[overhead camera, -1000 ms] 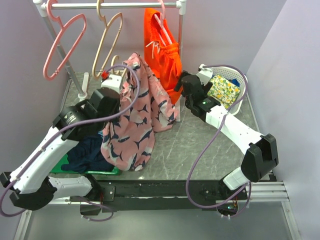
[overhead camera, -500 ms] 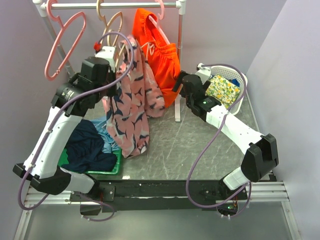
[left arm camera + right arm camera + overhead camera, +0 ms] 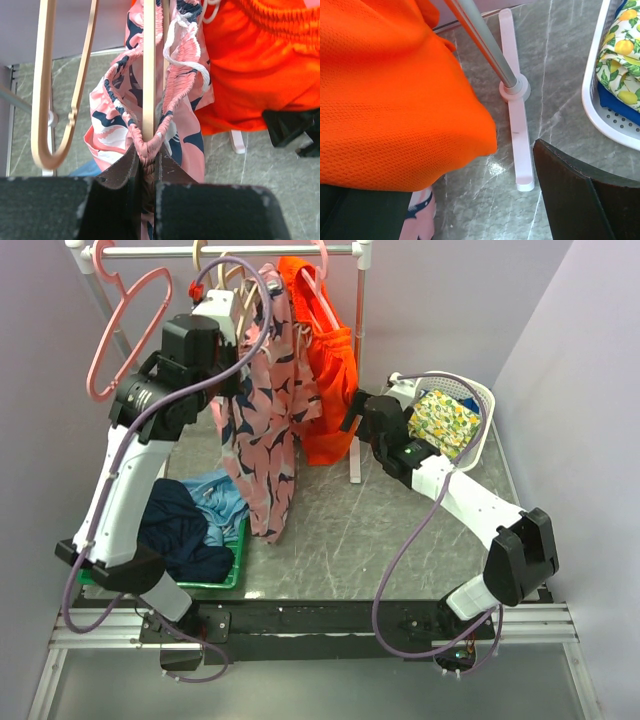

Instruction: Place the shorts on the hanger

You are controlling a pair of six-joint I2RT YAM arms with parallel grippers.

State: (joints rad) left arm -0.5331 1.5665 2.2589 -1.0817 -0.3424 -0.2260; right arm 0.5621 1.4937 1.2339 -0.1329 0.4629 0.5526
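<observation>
A grey marbled table (image 3: pixel 400 530) sits against lilac walls, with a clothes rail (image 3: pixel 250 250) at the back. High beside that rail, the left gripper (image 3: pixel 145 175) is pinched tight on the gathered waistband of the shorts (image 3: pixel 175 100). Just ahead of its fingertips, the hanger (image 3: pixel 148 75) runs down inside the waistband fold, and the rest of the cloth hangs below. The right gripper (image 3: pixel 470 200) is spread wide and grips nothing. The orange shorts (image 3: pixel 395 90) drape over one of its fingers.
</observation>
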